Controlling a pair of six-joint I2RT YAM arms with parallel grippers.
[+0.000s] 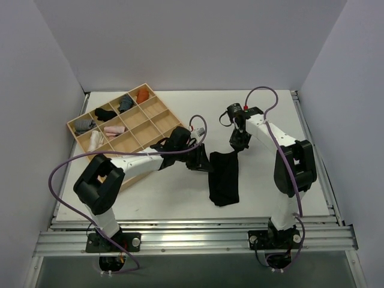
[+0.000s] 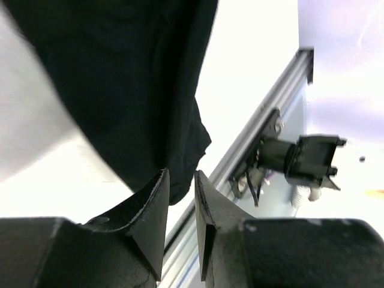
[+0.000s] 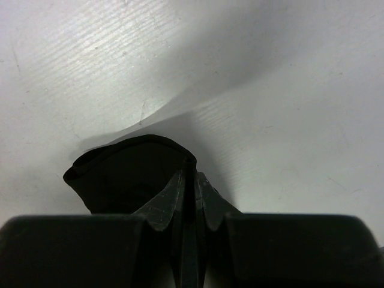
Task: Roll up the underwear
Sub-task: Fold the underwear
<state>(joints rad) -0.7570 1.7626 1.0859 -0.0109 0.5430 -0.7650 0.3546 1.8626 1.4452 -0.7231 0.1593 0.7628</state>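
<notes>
Underwear [image 1: 225, 177]: plain black soft matte cloth, folded into a long limp strip just right of centre in the overhead view. Its upper end is bunched and its lower end lies flat on the table.
Right claw [image 1: 237, 143]: at the strip's upper end, pinched shut on a raised fold of the underwear [image 3: 126, 174]. In the right wrist view the cloth arches up left of the right claw [image 3: 189, 177].
Left claw [image 1: 201, 161]: just left of the strip's upper part. In the left wrist view the left claw [image 2: 180, 174] has its jaws slightly parted, and a hanging corner of the underwear [image 2: 120, 78] sits at the tips. I cannot tell if it touches them.
Table [image 1: 174, 195]: smooth white top, finely streaked up close.
Rail [image 1: 192, 240]: ribbed aluminium along the bottom of the overhead view.
Tray [image 1: 157, 105]: pale wood, gridded compartments, upper left, well apart from the underwear. The left forearm crosses its lower corner.
Bundles: orange roll [image 1: 142, 95], grey roll [image 1: 125, 103], black roll [image 1: 105, 113] and pink roll [image 1: 114, 129], each in its own compartment.
</notes>
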